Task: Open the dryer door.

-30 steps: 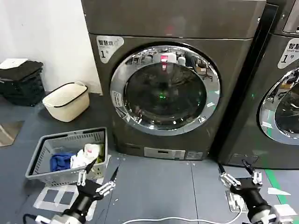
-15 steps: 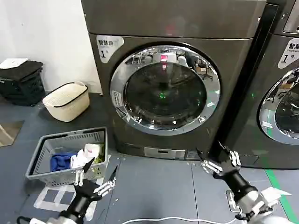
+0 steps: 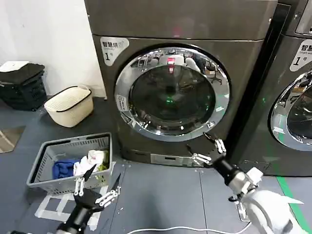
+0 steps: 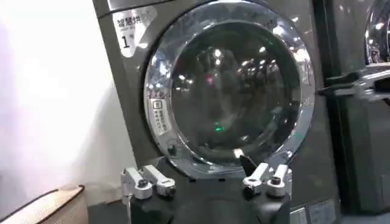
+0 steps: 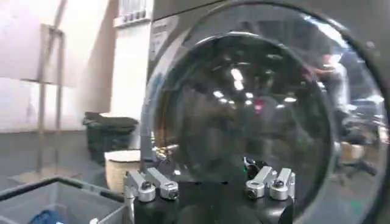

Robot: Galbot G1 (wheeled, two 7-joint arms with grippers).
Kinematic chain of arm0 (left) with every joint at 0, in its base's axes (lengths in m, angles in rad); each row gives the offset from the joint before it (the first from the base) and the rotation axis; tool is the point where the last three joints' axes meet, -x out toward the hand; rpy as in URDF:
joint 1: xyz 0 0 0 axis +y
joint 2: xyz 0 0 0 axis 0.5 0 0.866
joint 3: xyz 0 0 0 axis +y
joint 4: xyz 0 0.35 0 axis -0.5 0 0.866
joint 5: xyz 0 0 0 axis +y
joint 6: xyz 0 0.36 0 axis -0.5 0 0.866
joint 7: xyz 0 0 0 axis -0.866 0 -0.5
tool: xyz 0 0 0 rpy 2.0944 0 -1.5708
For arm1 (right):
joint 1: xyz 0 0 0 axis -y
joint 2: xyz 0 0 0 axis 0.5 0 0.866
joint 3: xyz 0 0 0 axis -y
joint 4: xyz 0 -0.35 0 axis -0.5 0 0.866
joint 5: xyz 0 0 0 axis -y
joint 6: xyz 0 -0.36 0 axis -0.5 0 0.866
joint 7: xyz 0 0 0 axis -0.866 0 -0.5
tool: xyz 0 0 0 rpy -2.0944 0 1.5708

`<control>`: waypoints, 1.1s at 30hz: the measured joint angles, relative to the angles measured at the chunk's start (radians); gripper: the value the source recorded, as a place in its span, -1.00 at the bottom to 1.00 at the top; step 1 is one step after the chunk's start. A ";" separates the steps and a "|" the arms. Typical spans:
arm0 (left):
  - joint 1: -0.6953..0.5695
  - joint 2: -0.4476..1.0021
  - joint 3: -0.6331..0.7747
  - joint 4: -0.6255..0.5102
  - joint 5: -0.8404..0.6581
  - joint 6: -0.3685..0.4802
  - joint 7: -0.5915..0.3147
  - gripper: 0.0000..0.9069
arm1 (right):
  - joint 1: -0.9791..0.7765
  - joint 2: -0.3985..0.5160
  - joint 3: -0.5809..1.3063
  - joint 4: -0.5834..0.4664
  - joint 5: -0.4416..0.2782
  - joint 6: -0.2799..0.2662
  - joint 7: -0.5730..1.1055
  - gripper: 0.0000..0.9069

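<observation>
Since the earlier frames the right end effector (image 3: 208, 148) has risen from the floor at lower right and advanced to the lower right edge of the dryer door (image 3: 172, 92), its fingers spread wide and holding nothing. Meanwhile the left end effector (image 3: 97, 185) has sunk slightly toward the bottom edge of the head view; it is likewise wide open and empty, hovering low over the floor beside the grey laundry basket (image 3: 46, 168).

Left to right in the head view: a stack of black crates (image 3: 22, 87), a cream tub (image 3: 69, 106), the slatted basket holding blue and white cloth, then the grey dryer (image 3: 185, 22) with its door closed flush, and a second machine (image 3: 292, 97) at the right edge.

The left wrist view shows the whole door (image 4: 228, 91) face on, with the right arm's fingers farther off at one edge. The right wrist view, much closer, shows the door (image 5: 256, 103) looming over its metal-tipped fingers (image 5: 149, 185).

The door is round, with a wide polished chrome ring around dark tinted glass that mirrors room lights.
</observation>
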 joint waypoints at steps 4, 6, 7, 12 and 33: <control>0.005 0.000 -0.001 -0.003 0.000 -0.002 0.000 1.00 | 0.069 -0.001 -0.051 -0.047 0.004 0.008 -0.018 1.00; 0.006 0.001 -0.001 -0.003 0.000 -0.003 0.000 1.00 | 0.099 0.000 -0.077 -0.069 0.011 0.019 -0.032 1.00; 0.006 0.000 -0.002 -0.003 0.000 -0.004 0.000 1.00 | 0.114 0.000 -0.089 -0.082 0.018 0.029 -0.038 1.00; 0.006 0.001 -0.001 -0.001 0.003 -0.007 0.012 1.00 | 0.186 0.010 -0.151 -0.143 0.031 0.064 -0.065 1.00; 0.008 -0.007 -0.003 0.003 0.009 -0.014 0.016 1.00 | 0.448 0.112 -0.370 -0.327 0.017 0.064 -0.063 1.00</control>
